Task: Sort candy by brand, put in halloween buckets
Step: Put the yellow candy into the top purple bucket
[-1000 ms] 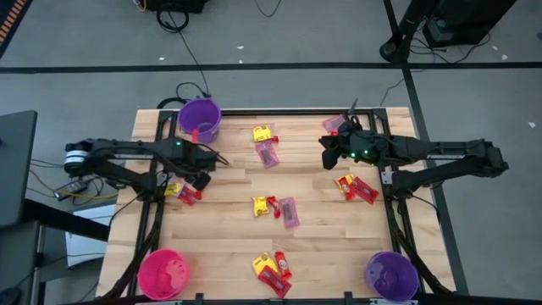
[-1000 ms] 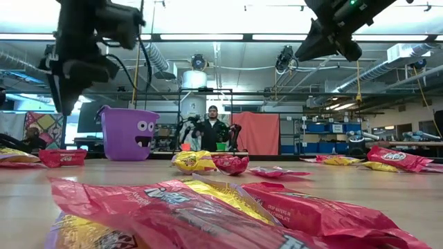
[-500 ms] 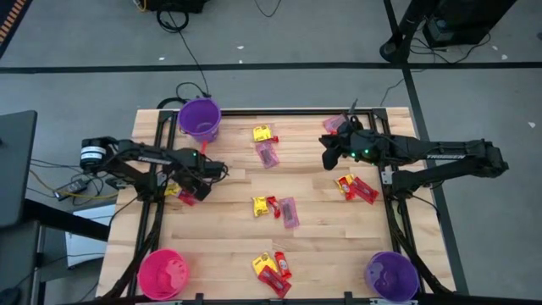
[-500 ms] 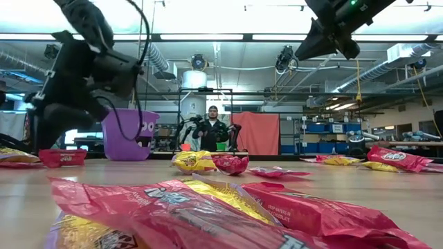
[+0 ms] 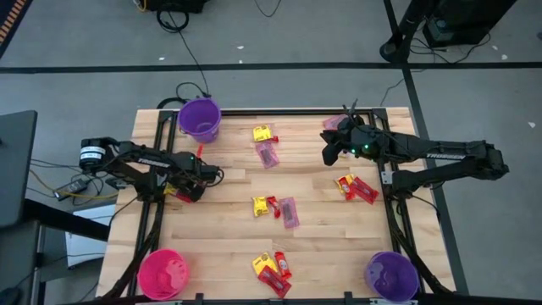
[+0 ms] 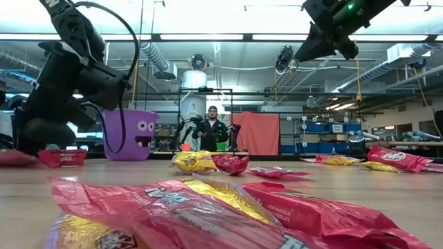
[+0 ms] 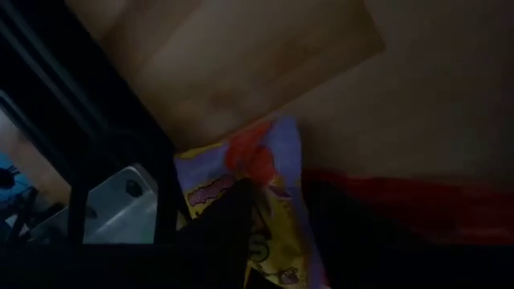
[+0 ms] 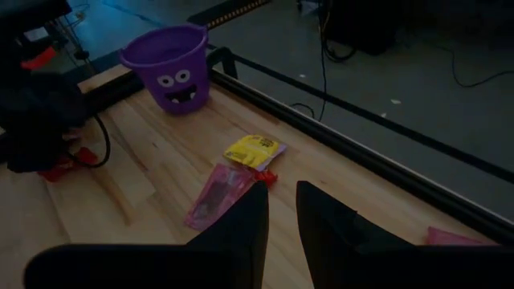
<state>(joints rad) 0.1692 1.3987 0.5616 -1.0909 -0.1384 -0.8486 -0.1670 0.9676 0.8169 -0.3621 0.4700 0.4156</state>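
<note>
Currently pick step: left gripper (image 5: 193, 190) low on candy pile (image 5: 178, 191) at table's left edge, below the purple bucket (image 5: 200, 119). Fingers straddle a yellow packet (image 7: 269, 213), narrow gap, not yet clamped. Next: close, lift, carry to its brand's bucket. Right gripper (image 5: 326, 158) waits aloft right of that bucket, fingers narrow, empty.

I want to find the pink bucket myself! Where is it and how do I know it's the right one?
Look at the wooden table from above and go to the corner nearest the left arm's side, opposite the purple bucket there. The pink bucket sits in that corner. It is the only pink one; both others are purple.
</note>
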